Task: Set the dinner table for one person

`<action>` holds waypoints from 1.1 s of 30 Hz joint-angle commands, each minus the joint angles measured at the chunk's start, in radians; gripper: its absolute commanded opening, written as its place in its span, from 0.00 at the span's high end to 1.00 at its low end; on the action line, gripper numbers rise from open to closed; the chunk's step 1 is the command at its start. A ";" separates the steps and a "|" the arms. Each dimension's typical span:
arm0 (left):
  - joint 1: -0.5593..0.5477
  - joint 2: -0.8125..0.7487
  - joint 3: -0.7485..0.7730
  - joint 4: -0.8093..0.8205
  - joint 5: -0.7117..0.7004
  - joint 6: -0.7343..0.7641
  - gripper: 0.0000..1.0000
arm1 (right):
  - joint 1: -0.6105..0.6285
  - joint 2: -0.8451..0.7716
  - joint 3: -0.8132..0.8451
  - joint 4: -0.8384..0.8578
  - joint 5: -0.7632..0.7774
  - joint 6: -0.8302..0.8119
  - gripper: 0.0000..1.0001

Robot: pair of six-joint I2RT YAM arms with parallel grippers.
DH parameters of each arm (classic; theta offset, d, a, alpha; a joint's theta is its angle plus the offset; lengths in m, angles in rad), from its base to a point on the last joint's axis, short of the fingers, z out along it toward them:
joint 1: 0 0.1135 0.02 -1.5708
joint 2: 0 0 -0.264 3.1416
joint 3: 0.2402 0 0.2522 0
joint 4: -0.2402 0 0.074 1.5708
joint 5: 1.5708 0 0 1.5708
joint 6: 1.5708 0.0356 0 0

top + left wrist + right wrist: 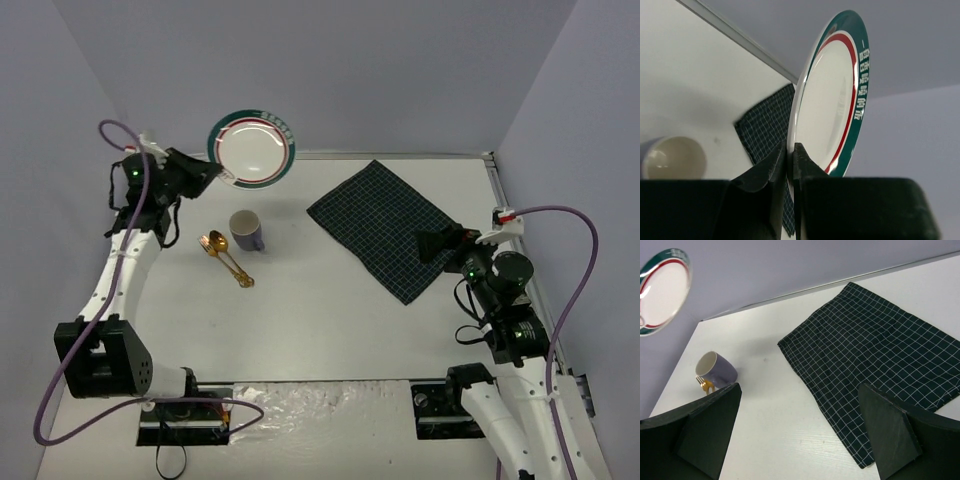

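A white plate (251,150) with a green and red rim hangs tilted above the far left of the dinner table (320,320). My left gripper (212,174) is shut on its edge; in the left wrist view the plate (832,100) stands on edge between the fingers (767,167). A purple mug (247,231) stands upright near two gold spoons (226,258). A dark green checked cloth (385,227) lies flat at the right. My right gripper (440,243) hovers open over the cloth's right side, holding nothing; the cloth (875,360) fills much of its wrist view.
Grey walls close the table in at the back and both sides. A metal strip (400,155) runs along the far edge. The two arm bases (320,405) sit at the near edge.
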 commanded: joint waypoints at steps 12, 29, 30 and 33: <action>-0.489 0.414 0.305 0.334 -0.137 -0.098 1.00 | 0.006 -0.095 0.152 -0.139 0.087 -0.051 0.00; -0.591 0.730 0.427 0.451 -0.317 -0.205 1.00 | 0.007 -0.113 0.113 -0.176 0.096 -0.068 0.00; -0.591 0.741 0.433 0.450 -0.314 -0.208 1.00 | 0.007 -0.113 0.111 -0.175 0.096 -0.068 0.00; -0.591 0.771 0.444 0.450 -0.306 -0.213 1.00 | 0.007 -0.116 0.105 -0.175 0.096 -0.071 0.00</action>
